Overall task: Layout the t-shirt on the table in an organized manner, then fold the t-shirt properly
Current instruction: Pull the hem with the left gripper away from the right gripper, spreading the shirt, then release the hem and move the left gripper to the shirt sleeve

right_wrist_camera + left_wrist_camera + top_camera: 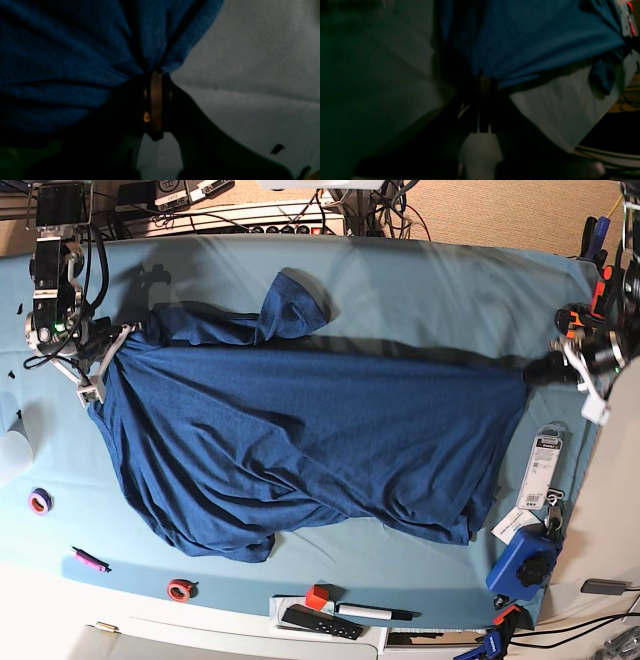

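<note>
Both sets of fingers, left (485, 82) and right (156, 75), are clamped on the t-shirt (300, 440), stretched across mid-frame on the teal counter (420, 280), bare along the top, with clutter lining the bottom edge.

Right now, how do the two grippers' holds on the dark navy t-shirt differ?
The right gripper pinches the navy t-shirt at the base view's left end, beside the bunched sleeves; the left gripper pinches the opposite end, by the table's side edge. Fabric gathers in thick folds at the right gripper and tapers to a narrow point at the left gripper. Both are shut on cloth, stretching it between them.
</note>
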Controlling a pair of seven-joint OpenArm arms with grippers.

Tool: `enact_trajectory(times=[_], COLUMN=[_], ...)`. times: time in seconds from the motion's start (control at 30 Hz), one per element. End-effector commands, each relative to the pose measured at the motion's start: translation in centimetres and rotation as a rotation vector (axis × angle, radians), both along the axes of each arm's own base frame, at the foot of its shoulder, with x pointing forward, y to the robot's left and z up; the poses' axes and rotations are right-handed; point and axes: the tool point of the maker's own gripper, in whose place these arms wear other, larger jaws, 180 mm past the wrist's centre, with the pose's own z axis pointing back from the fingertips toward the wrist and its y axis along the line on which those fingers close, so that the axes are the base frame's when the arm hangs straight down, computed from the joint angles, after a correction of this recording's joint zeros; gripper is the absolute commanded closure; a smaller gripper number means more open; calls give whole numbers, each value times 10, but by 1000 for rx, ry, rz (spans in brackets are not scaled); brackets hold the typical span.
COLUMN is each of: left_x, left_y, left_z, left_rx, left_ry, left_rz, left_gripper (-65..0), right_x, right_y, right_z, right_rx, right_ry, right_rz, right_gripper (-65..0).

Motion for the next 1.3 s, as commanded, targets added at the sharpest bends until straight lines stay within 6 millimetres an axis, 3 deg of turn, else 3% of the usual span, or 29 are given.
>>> enact_trajectory(times=[0.0, 0.13, 0.37, 0.53, 0.73, 0.8, 0.9, 0.97, 1.1, 1.27], left_x=[9, -4, -16, -21, -20, -17, -15, -15, -14, -20], left_y=[12, 29, 54, 55, 46, 37, 10, -16, -65, -108], left_z=[16, 12, 24, 23, 22, 25, 32, 40, 67, 94], left_rx=[1, 7, -38, -54, -96, -125, -162, -188, -239, -226], left_ry=[-44, -25, -26, -20, -26, -41, -70, -95, -184, -280], left_rz=[26, 78, 175, 190, 199, 194, 140, 82, -28, -153], left_gripper=[0, 0, 0, 0, 0, -16, -196, -256, -267, -267], right_x=[-31, -48, -66, -64, -55, -54, -55, -55, -55, -55], right_y=[-11, -11, -27, -41, -37, -32, -23, -18, -12, -14], right_z=[-11, -19, -18, -9, -8, -11, -17, -19, -22, -22], right_rx=[-37, -39, -46, -30, 10, 26, 51, 67, 82, 70], right_ry=[134, 174, 184, 114, 48, 40, 36, 32, 29, 32], right_rz=[-18, -19, -74, -136, -154, -156, -163, -166, -169, -167], right_gripper=[0, 0, 0, 0, 0, 0, 0, 0, 0, 0])
